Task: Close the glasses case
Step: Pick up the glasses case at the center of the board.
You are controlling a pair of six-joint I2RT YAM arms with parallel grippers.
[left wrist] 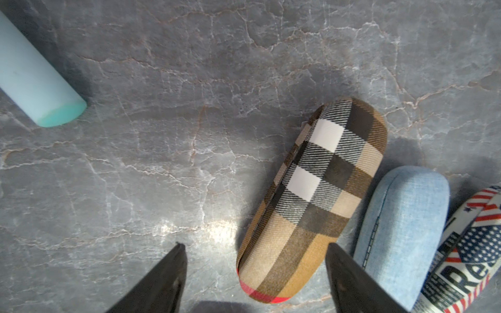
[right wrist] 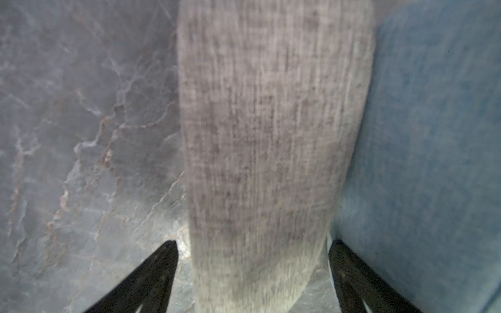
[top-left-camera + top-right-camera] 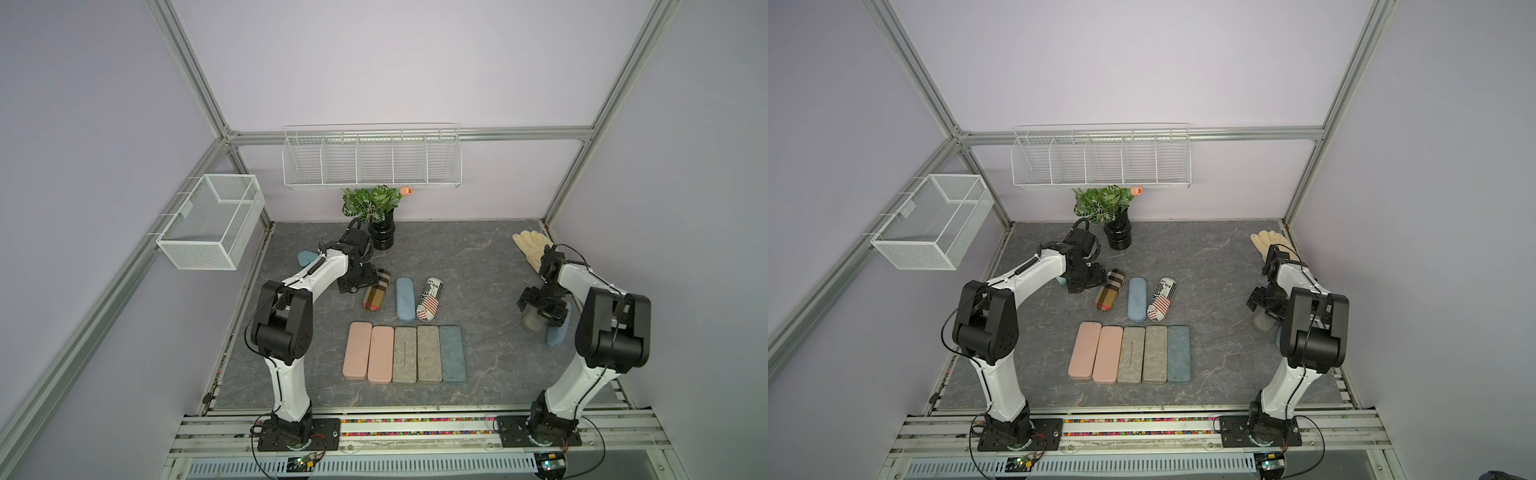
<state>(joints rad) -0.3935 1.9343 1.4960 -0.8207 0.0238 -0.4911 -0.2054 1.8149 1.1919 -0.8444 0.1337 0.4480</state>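
Robot lab; enclosing aluminium frame [image 3: 200, 83]

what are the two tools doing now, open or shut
left tool: open, holding nothing, by the plaid case
right tool: open, jaws either side of the grey case, contact cannot be told

The tabletop [image 3: 478, 257] is grey with pale veins. The plaid case [image 1: 320, 195] shows tan, black and white; the fabric case [image 1: 401, 230] is light blue.

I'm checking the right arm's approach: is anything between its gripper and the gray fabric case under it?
Nothing visible does. In the right wrist view the gray case sits directly between the right gripper's open fingers. A blue case lies alongside it, next to one finger, not in between.
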